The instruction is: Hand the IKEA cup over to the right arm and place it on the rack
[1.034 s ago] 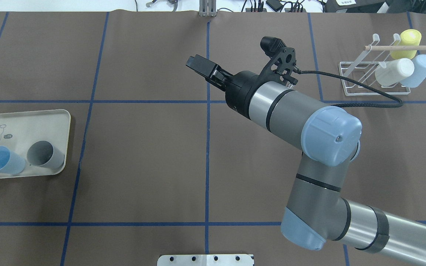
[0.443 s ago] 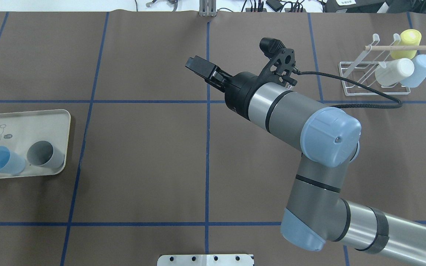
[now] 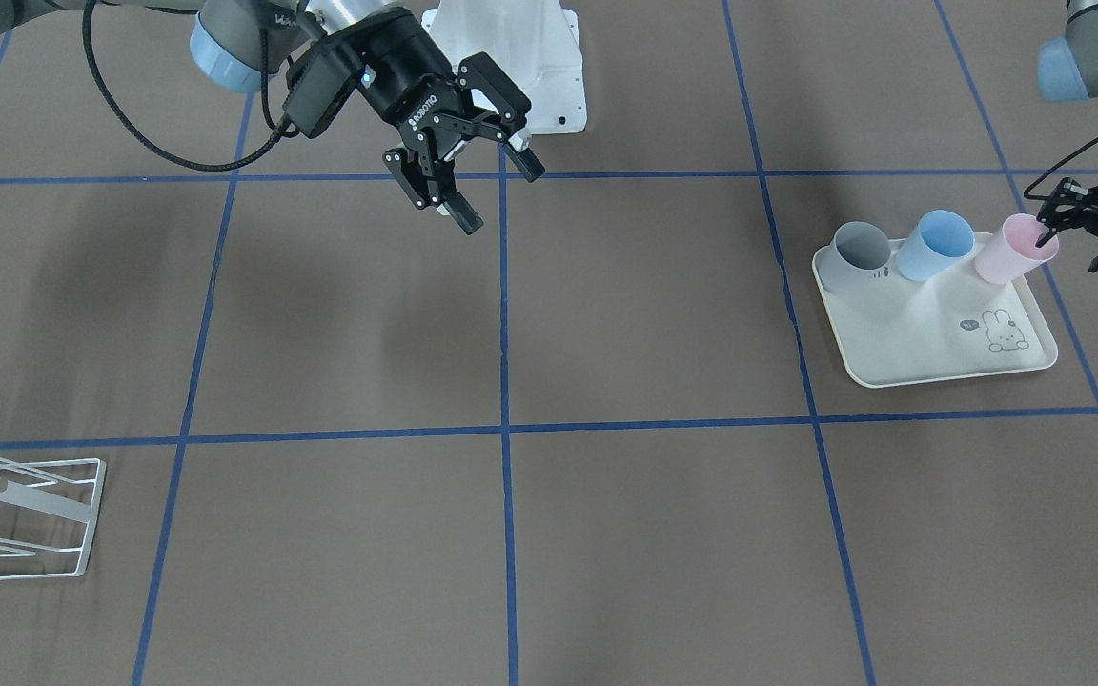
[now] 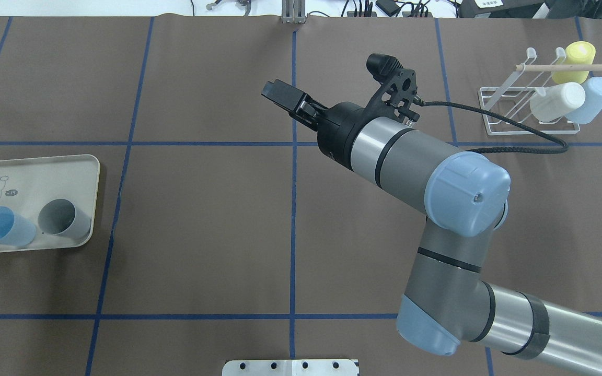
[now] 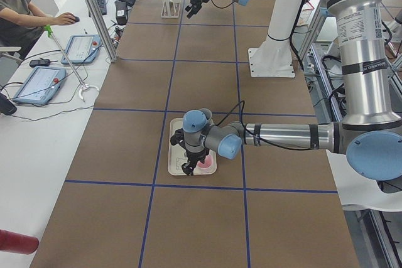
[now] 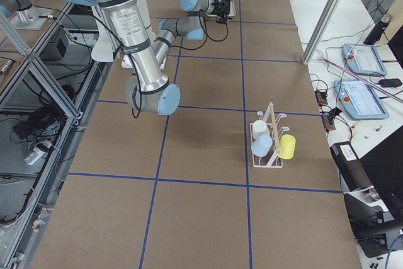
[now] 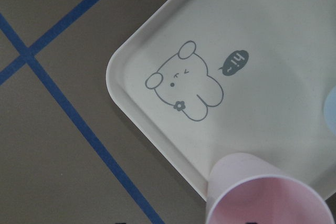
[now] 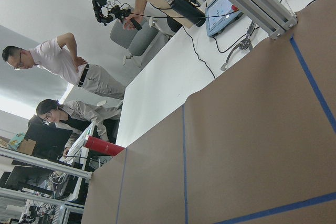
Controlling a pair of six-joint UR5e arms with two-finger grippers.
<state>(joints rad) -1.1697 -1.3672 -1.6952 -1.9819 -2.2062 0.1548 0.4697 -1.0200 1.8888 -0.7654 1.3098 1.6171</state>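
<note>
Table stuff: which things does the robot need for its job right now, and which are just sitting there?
Needed: pink cup, left gripper, right gripper, rack.

Just sitting: grey cup, blue cup, tray, plus the racked yellow cup, white cup and pale-blue cup.

The right arm point(image 4: 411, 151) stretches forward, the right claw point(image 3: 499, 198) spread wide in mid-air; the left claw point(image 3: 1069, 250) hangs low, jaws apart.
</note>
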